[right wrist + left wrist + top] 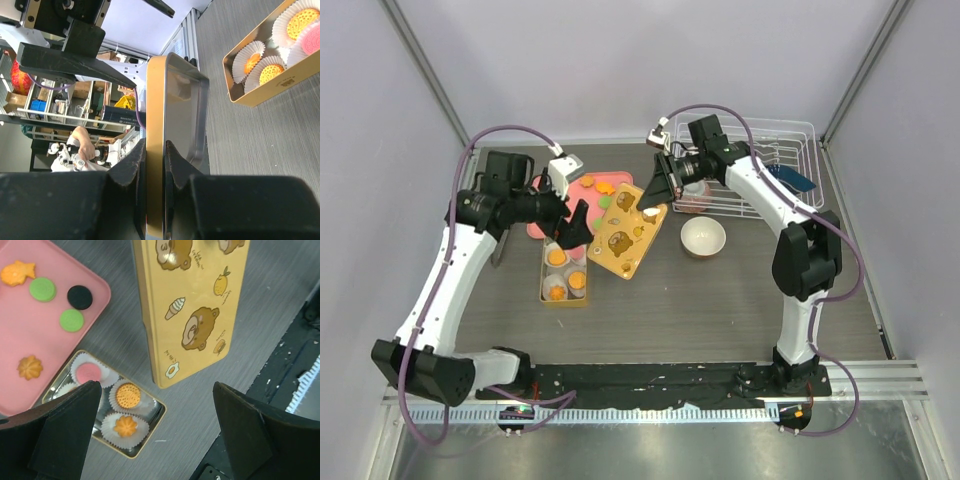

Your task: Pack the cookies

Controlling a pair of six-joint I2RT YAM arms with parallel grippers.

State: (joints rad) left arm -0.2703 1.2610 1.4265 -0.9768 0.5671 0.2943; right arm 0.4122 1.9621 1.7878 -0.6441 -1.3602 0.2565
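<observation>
Cookies (127, 395) split between tin (272, 90) and pink tray (20, 330)
Right end effector (155, 165) pinches the yellow lid (195, 315) by its rim, tilted beside the tin. Left end effector (155, 390) hangs spread above the tin's cookies in paper cups (107, 427).

We see the left arm (448, 270) bent inward, its left tool (572, 225) pointing down at the bench, jaws spread wide, gripping nothing. Right arm (790, 225) folds back leftward, right tool (657, 190) pinched on the tin lid (628, 238) rim.
</observation>
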